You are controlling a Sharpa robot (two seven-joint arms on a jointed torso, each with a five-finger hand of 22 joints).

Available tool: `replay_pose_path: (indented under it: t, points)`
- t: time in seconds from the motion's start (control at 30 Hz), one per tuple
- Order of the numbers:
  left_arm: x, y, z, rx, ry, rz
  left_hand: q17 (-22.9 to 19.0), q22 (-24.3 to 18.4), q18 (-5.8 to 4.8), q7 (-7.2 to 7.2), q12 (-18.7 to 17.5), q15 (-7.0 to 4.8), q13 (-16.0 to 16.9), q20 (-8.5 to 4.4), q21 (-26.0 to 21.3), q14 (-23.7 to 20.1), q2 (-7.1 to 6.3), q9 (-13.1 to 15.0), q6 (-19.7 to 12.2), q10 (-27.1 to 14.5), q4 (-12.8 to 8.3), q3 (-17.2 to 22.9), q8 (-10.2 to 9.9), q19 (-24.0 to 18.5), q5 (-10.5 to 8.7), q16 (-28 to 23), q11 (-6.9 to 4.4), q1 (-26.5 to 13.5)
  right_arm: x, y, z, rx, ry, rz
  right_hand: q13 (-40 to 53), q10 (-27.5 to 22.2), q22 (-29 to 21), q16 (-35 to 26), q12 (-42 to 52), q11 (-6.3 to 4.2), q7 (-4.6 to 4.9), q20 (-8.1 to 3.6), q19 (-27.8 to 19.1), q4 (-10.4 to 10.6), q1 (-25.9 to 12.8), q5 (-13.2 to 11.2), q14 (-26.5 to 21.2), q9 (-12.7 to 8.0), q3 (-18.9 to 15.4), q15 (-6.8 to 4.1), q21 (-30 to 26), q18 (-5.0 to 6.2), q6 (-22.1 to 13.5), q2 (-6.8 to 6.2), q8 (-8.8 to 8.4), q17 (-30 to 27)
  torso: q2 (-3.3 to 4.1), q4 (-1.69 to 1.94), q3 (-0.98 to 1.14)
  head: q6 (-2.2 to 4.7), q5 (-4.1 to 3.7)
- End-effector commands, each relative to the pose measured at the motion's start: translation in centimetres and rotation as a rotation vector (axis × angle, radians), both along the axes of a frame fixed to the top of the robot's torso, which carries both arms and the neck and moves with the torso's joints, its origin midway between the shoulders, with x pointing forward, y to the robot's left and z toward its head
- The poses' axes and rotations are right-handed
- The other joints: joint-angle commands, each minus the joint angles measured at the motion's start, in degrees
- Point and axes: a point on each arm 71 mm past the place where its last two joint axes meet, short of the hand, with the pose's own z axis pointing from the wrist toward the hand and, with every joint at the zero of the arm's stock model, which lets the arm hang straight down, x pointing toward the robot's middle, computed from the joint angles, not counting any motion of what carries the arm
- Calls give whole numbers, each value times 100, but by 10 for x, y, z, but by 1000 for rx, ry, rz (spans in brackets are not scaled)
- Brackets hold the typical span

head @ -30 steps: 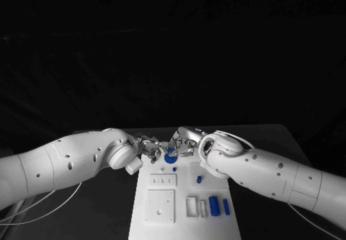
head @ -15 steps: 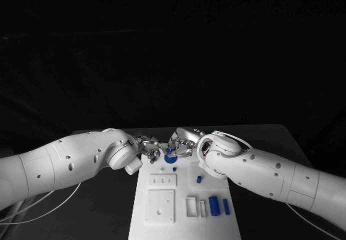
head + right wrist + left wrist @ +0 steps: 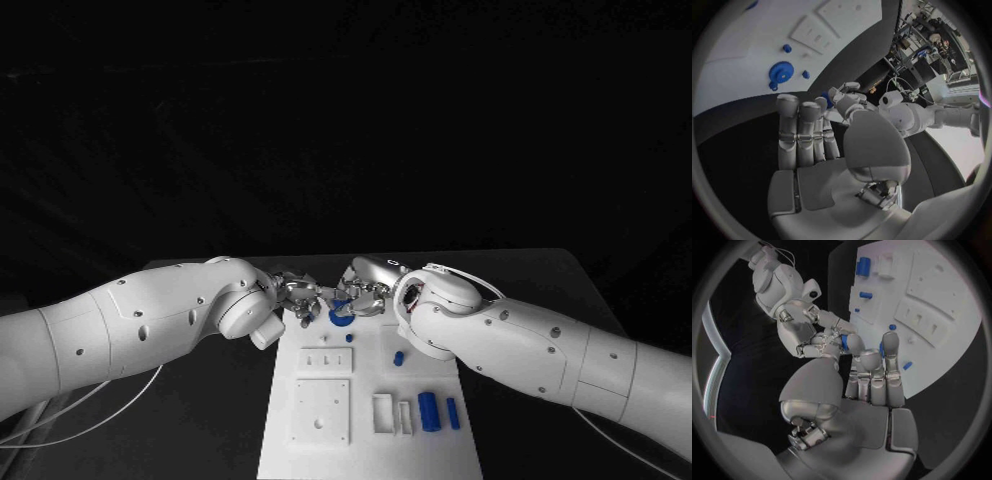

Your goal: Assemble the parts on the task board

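The white task board point(image 3: 368, 450) runs down the middle of the table. At its far end my left hand point(image 3: 296, 293) and right hand point(image 3: 372, 283) meet fingertip to fingertip just above the board. A small blue part point(image 3: 844, 342) sits pinched between them, touched by fingertips of both hands; the right wrist view shows this same small blue part point(image 3: 826, 97) at the tips of my right hand point(image 3: 807, 135), with my left hand point(image 3: 851, 102) curled on it. A blue gear point(image 3: 340, 319) lies on the board directly below the hands.
Nearer on the board lie a small blue peg point(image 3: 349, 338), another blue piece point(image 3: 398, 356) and two blue cylinders point(image 3: 427, 408) beside white slotted blocks point(image 3: 382, 413). Two recessed white plates point(image 3: 322, 410) take up the board's left half. Black table lies on both sides.
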Motion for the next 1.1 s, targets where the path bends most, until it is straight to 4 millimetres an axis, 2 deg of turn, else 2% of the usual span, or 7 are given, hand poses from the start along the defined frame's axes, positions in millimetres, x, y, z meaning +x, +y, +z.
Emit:
replay_pose_path:
  t: [0.03,0.33,0.4,0.43,0.53,0.63,1.1]
  points:
    - [-1,-8,4,-37,-8,-16,-2,17,-37,-15,-32,5,-5,-7,-39,-28,38,-24,-23,-31,-75,33,-32,49,93,-26,4,119,-4,8,-2,-12,11,41,5,-6,415,34,4,-48,-23,-17,7,8,1,37,9,9,-30,-17,28,-23,65,36,20,6,-1,-4,1,-4,8]
    - [-1,-10,3,-39,-4,-24,-10,141,-42,-6,-44,7,-8,-7,-130,-36,137,-159,-73,-46,-371,314,-56,72,508,-34,7,185,-4,8,-3,-15,14,42,5,-6,415,34,4,-48,-23,-17,7,8,1,37,9,9,-30,-17,28,-23,65,36,20,6,0,-6,4,-9,8]
    - [-1,-10,3,-40,-5,-26,-21,170,-41,-1,-50,8,-10,-6,-152,-43,138,-170,-91,-52,-439,403,-50,75,672,-43,8,166,-4,8,-3,-17,16,41,5,-6,415,34,4,-48,-23,-17,7,8,1,37,9,9,-30,-17,28,-23,65,36,20,6,0,-4,2,-10,6]
    - [-1,-10,3,-41,-5,-27,-27,180,-41,5,-56,10,-13,-5,-160,-46,150,-172,-108,-56,-471,462,-51,75,840,-47,11,166,-4,8,-3,-18,16,40,5,-6,415,34,4,-48,-23,-17,7,8,1,37,9,9,-30,-17,28,-23,65,36,20,6,1,-3,1,-8,6]
    - [-1,-10,3,-43,-6,-31,-36,209,-37,20,-66,16,-19,-1,-181,-55,161,-163,-150,-63,-573,639,-39,72,1145,-56,21,136,-3,7,-4,-19,17,37,8,-9,416,37,1,-47,-24,-16,8,11,-8,40,7,9,-46,-17,34,-23,66,43,19,10,-2,-4,1,-12,5]
    - [-2,-11,3,-45,-6,-37,-41,301,-26,41,-75,25,-24,9,-233,-63,167,-110,-207,-68,-733,949,27,82,1318,-57,29,-60,-3,7,-4,-17,15,33,8,-9,416,37,1,-47,-24,-16,8,11,-8,40,7,9,-46,-17,34,-23,66,43,19,10,-1,-1,1,-15,-1]
    - [-3,-13,4,-54,-9,-55,-90,448,-15,78,-91,41,-34,26,-352,-89,305,-96,-243,-80,-891,1142,60,97,1339,-91,47,-135,-2,7,-4,-13,13,27,7,-9,412,17,-4,-49,-29,-17,6,20,-19,46,6,11,-54,-18,18,-22,76,54,19,-4,1,-7,1,-22,0]
